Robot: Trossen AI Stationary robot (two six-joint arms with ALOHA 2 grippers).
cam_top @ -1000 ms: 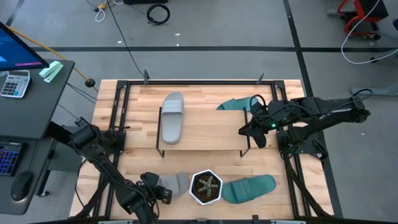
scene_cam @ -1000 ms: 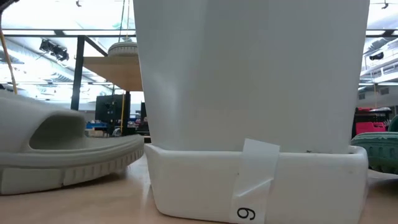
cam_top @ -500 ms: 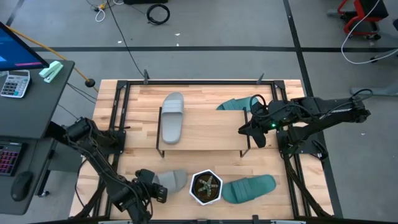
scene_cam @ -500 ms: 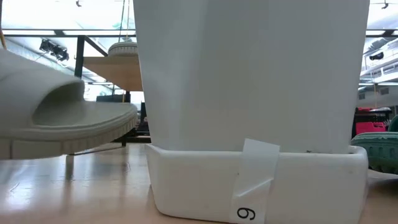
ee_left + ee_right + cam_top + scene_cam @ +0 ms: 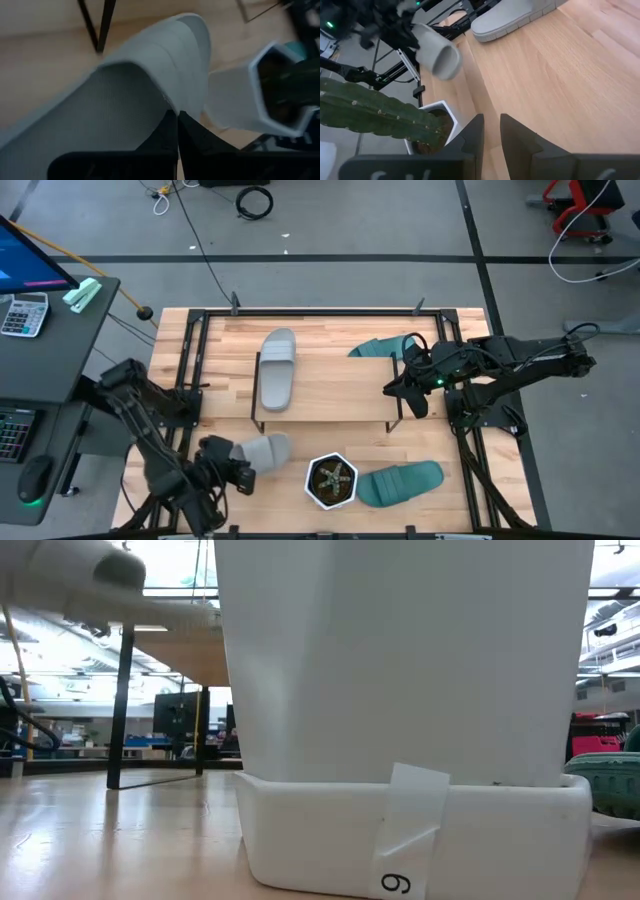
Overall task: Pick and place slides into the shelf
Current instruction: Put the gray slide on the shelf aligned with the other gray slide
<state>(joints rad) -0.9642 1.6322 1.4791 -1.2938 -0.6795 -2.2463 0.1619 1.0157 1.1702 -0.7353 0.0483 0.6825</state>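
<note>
Four slides show: two grey, two teal. One grey slide lies on the shelf top, toward its left end. The second grey slide hangs above the counter near its front-left corner, clamped in the left tool. One teal slide lies by the front edge beside one potted plant; the other teal slide lies behind the shelf's right end. The right tool, fingers slightly apart, hovers at the shelf's right end, holding nothing.
</note>
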